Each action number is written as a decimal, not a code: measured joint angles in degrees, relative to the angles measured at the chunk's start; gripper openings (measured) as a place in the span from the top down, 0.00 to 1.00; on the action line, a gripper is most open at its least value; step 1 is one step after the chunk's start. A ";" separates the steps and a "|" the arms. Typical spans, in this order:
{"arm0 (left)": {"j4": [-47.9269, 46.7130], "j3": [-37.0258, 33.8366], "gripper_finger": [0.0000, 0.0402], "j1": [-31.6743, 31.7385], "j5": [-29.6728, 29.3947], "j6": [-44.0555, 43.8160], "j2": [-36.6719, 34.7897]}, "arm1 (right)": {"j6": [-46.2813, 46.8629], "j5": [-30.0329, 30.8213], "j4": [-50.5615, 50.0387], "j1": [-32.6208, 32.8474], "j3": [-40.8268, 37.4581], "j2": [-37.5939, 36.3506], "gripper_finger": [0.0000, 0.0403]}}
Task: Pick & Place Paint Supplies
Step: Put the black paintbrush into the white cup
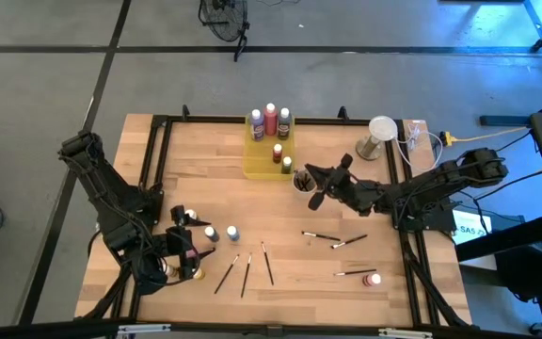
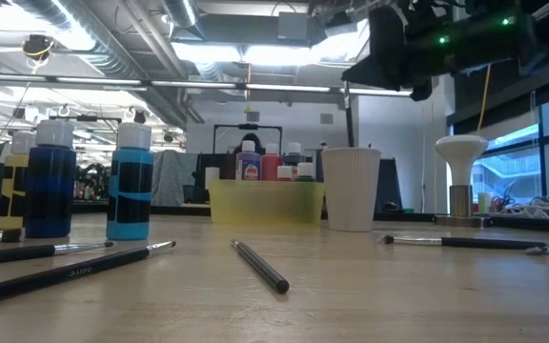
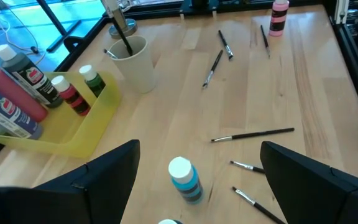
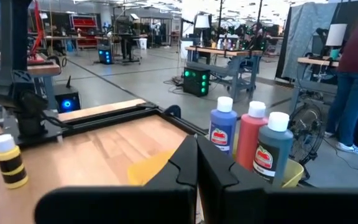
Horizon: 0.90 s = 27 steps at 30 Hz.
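left gripper jaws spread wide over blue-banded white-capped paint bottle, lining up a grab | right gripper pinched shut, empty, above white ribbed cup, looks like post-drop | translucent yellow tray collects bottles

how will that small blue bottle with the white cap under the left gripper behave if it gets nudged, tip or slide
The small blue bottle with the white cap stands upright, tall for its narrow base, so a nudge near the cap would probably tip it. Its round body would then likely roll on the smooth wooden table. The open left gripper hangs astride it; a low, centred squeeze looks safer.
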 joint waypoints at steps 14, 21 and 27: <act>-0.02 0.00 0.18 0.00 -0.02 0.48 0.00 | 3.30 -1.31 -3.05 -0.68 0.00 -0.02 1.00; -0.04 0.00 0.18 0.00 -0.04 1.07 0.00 | 7.64 -5.49 -5.81 -2.65 0.00 -0.02 0.97; -0.07 0.00 0.18 0.00 0.05 1.57 0.00 | 10.16 -5.66 -8.40 -3.47 0.00 -0.02 0.86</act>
